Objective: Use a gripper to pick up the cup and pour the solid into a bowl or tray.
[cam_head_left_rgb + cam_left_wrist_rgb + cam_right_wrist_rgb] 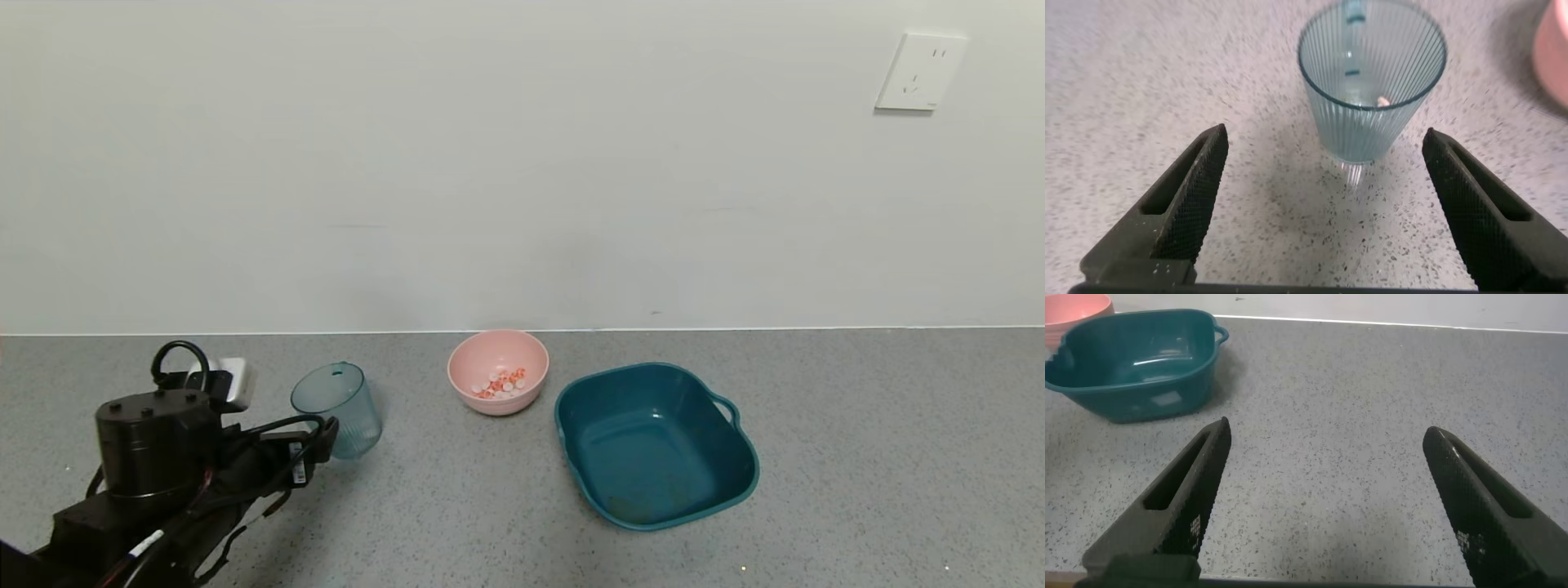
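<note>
A grey speckled counter runs up to a plain white wall with a socket plate high on the right. The left end effector sits low on the counter's left with its fingers spread wide apart, the cup just ahead of it, untouched; the right end effector, fingers also apart, shows only in its own wrist view, facing bare counter, the teal tray off to the left. The cup stands upright, long axis vertical, mouth up, one small piece visible through its ribbed wall, while the solid lies in the pink bowl between cup and tray.
</note>
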Available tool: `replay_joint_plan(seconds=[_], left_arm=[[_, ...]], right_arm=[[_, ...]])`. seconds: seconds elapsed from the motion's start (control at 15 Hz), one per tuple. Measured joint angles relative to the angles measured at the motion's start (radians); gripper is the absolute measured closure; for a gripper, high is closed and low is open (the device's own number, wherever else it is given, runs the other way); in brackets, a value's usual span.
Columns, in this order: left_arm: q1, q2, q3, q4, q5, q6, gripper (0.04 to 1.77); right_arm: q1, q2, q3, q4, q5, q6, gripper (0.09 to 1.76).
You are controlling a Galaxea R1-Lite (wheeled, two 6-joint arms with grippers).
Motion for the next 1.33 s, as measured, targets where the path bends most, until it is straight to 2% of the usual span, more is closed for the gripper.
replay_joint_plan(seconds=[0.4, 0.67, 0.8, 1.13, 1.33], left_arm=[[0.004, -0.182, 0.058, 0.005, 0.003, 0.004, 0.10], [0.004, -0.303, 0.073, 0.012, 0.003, 0.044, 0.10], [0.004, -0.389, 0.077, 0.074, 0.002, 0.051, 0.10], [-0.018, -0.650, 0.062, 0.310, -0.006, 0.055, 0.09], [0.016, -0.819, 0.042, 0.480, -0.098, 0.055, 0.09]], right_arm=[[0.000, 0.000, 0.000, 0.000, 0.000, 0.000, 0.14], [0.000, 0.000, 0.000, 0.000, 0.000, 0.000, 0.14], [0.000, 0.000, 0.000, 0.000, 0.000, 0.000, 0.14], [0.000, 0.000, 0.000, 0.000, -0.001, 0.000, 0.14], [0.000, 0.000, 0.000, 0.000, -0.001, 0.000, 0.14]])
